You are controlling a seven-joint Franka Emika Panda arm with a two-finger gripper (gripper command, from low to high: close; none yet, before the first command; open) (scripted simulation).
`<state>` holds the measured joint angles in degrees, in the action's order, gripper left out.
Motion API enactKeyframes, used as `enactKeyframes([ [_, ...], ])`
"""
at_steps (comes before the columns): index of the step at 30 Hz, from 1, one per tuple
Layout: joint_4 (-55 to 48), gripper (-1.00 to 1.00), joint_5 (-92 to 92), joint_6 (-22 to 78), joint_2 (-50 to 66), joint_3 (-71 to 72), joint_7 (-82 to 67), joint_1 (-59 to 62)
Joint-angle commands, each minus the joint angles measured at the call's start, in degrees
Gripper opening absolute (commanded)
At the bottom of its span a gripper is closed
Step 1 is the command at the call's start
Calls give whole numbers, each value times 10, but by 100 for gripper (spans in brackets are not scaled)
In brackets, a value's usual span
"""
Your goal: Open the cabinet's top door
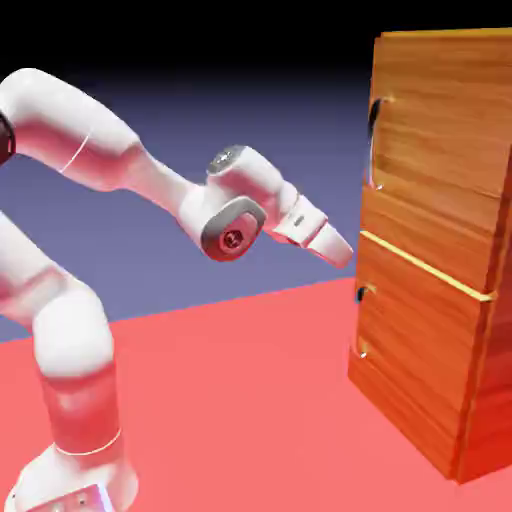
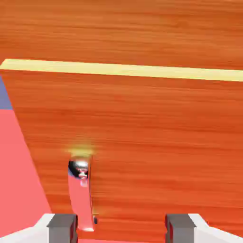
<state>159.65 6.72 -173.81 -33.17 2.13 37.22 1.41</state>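
**Exterior view: hand short of the cabinet, jaws released**

Exterior view puts the cabinet point(image 1: 440, 240) at the right edge of the frame, standing on the red table point(image 1: 240, 400). Its top door point(image 1: 440, 130) fills the upper right, with the silver handle point(image 1: 374, 140) on its left edge. The white arm point(image 1: 120, 160) reaches from the left; the gripper point(image 1: 340, 248) hangs mid-frame, apart from the wood. Hand view shows both fingertips point(image 2: 62, 227) spread wide, gripping nothing, facing the lower panel point(image 2: 142, 142) and its small handle point(image 2: 80, 194).
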Motion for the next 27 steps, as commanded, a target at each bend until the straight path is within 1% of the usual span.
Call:
enactKeyframes([
  [1, -5, 0, 25, 1, -2, 8, -19, 8],
  [27, -135, 0, 673, 20, -51, 213, -524, 210],
])
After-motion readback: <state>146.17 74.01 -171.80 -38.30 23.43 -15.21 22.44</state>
